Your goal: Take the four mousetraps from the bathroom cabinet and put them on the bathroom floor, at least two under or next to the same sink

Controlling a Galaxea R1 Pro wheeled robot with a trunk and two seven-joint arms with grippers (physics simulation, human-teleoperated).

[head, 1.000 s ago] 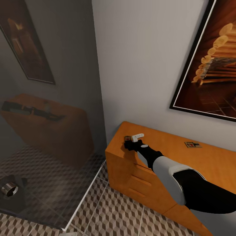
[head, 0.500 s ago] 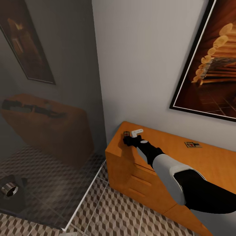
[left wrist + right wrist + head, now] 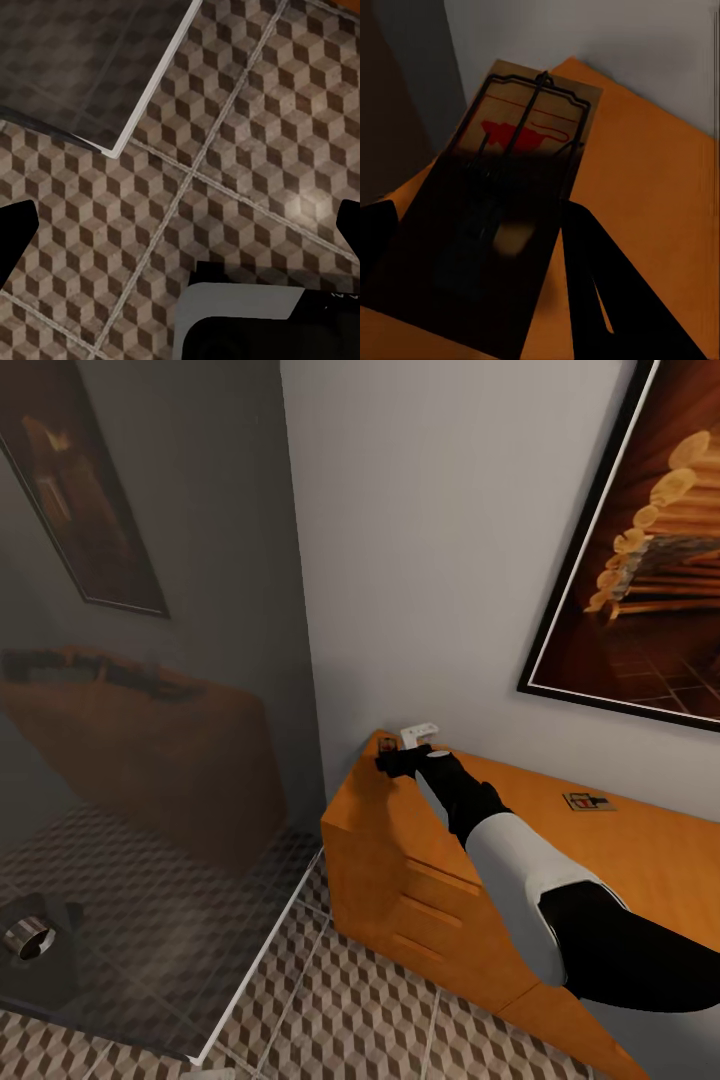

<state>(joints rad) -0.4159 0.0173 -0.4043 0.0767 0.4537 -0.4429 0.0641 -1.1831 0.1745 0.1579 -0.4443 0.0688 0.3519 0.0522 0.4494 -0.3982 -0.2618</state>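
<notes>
Room, head view: bathroom corner with a grey wall, a framed picture (image 3: 650,540), a glass shower screen (image 3: 150,710) and cube-patterned floor tiles (image 3: 330,1000).
Cabinet, head view: the orange cabinet (image 3: 440,880) stands against the wall, drawers shut.
Right gripper, head view: the right gripper (image 3: 393,758) reaches to the cabinet's far corner, with a mousetrap (image 3: 386,744) at its fingertips.
Second trap, head view: another mousetrap (image 3: 586,801) lies on the cabinet top, well apart from the right gripper, nearer the picture.
Left gripper, left wrist view: the left gripper (image 3: 180,225) hangs over bare floor tiles with its fingers spread wide, holding nothing.
Grip, right wrist view: the mousetrap (image 3: 521,187) sits between the dark fingers (image 3: 607,292), which look clenched on its shadowed near end; the red-marked end juts out beyond them.
Risk: the hold is on one end only, so the board could pivot or slip out during the carry to the floor; a drop here would land it by the shower screen, far from any sink.
</notes>
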